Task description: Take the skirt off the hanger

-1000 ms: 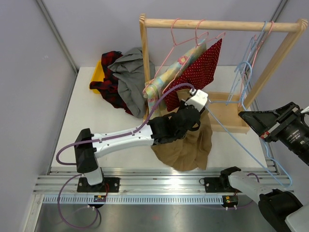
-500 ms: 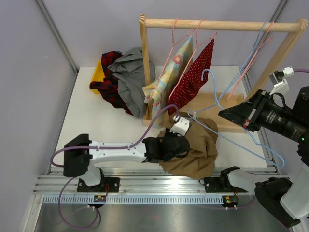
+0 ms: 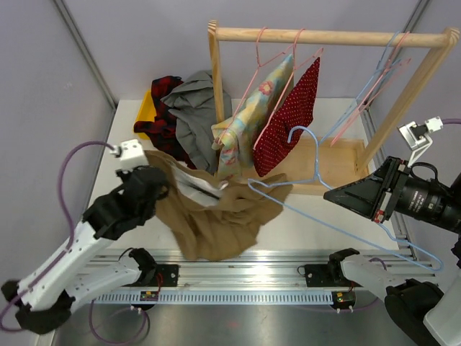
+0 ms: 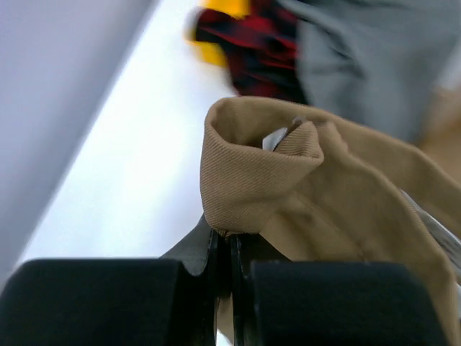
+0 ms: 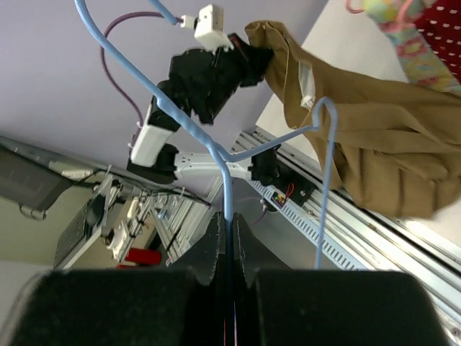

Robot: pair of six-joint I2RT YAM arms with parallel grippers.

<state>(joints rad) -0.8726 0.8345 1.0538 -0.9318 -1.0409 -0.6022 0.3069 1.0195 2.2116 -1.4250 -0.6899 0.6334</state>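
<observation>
Starting at the left, pale grey walls [image 3: 43, 86] close in a white table [image 3: 137, 155], with a ribbed metal rail [image 3: 245, 277] along its near edge where both arm bases are bolted. The left gripper [image 3: 155, 180] is raised over the table's left side, its jaws pressed together on a bunched fold of the skirt [image 3: 216, 220]; the left wrist view shows the cloth pinched right at the fingertips. At the back left lies a pile of 2 garments in a yellow bin [image 3: 146, 112]: a red and black plaid one [image 3: 166, 115] and a grey one [image 3: 194, 115]. The skirt is tan twill, hanging from the left gripper and spreading rightward in loose crumpled folds to the table's middle. A white inner label [image 3: 198, 189] is turned outward, and the lowest folds reach the near edge by the rail. Behind it stands a wooden rack [image 3: 324, 36], where 2 pink hangers carry a floral garment [image 3: 248, 115] and a red dotted garment [image 3: 292, 115]; bare blue and pink hangers [image 3: 367, 94] hang at its right end. A light blue hanger [image 3: 338, 216] slants across the right half, its left shoulder tip meeting the skirt's right edge; whether that tip is caught in the cloth cannot be told. The right gripper [image 3: 338, 194] holds this hanger, jaws clamped on its wire, as the right wrist view shows.
</observation>
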